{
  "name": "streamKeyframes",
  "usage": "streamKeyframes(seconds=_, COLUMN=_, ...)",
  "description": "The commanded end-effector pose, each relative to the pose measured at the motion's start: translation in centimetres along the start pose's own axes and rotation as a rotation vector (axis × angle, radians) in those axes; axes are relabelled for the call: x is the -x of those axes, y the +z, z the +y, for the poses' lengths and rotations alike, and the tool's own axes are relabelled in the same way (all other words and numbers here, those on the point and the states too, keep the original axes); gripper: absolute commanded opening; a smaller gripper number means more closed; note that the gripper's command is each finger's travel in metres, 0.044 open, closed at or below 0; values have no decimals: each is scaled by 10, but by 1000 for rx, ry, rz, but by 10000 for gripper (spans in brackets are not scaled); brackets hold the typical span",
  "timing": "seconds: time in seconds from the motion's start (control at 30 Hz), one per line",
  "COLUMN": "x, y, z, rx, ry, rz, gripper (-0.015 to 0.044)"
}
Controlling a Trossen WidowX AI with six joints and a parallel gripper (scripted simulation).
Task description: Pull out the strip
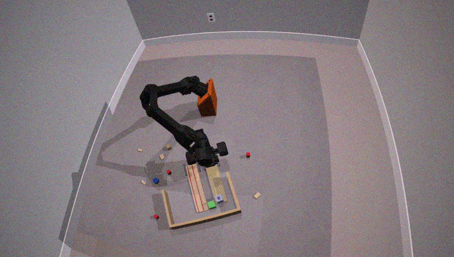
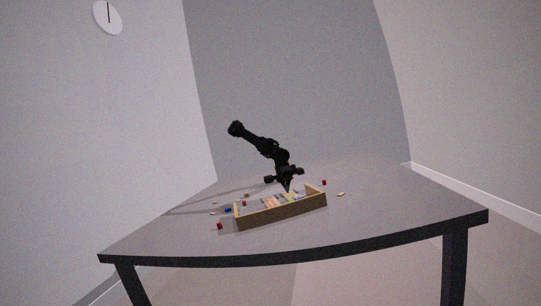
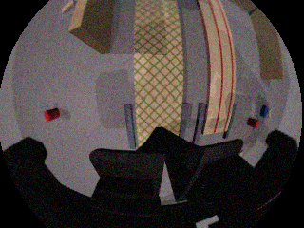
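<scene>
The gripper (image 1: pixel 210 165) is closed to its narrowest, its tips down at the near end of the cross-hatched strip (image 1: pixel 217 184); a strip this thin could sit pinched between the jaws, but the wrist view does not show clearly whether it is held or only touched. The labelled cube (image 1: pixel 219 198) rests on the far end of that strip, inside the wooden frame (image 1: pixel 203 219), just beside a green cube (image 1: pixel 211 204) at the far end of the red-lined strip (image 1: pixel 196 188). The two strips lie side by side, apart, on the grey surface (image 1: pixel 280 133).
</scene>
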State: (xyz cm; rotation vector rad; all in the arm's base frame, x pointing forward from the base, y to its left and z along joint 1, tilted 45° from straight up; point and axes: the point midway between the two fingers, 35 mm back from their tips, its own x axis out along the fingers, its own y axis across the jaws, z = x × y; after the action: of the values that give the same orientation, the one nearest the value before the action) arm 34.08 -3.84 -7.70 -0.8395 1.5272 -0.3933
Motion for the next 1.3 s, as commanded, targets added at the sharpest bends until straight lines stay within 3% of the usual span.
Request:
streamKeyframes(seconds=0.0, x=-4, y=-13, z=-1, rx=9, ry=1, rz=20, gripper=0)
streamKeyframes(seconds=1.27, x=-4, y=-70, z=-1, rx=11, ry=1, rz=22, gripper=0)
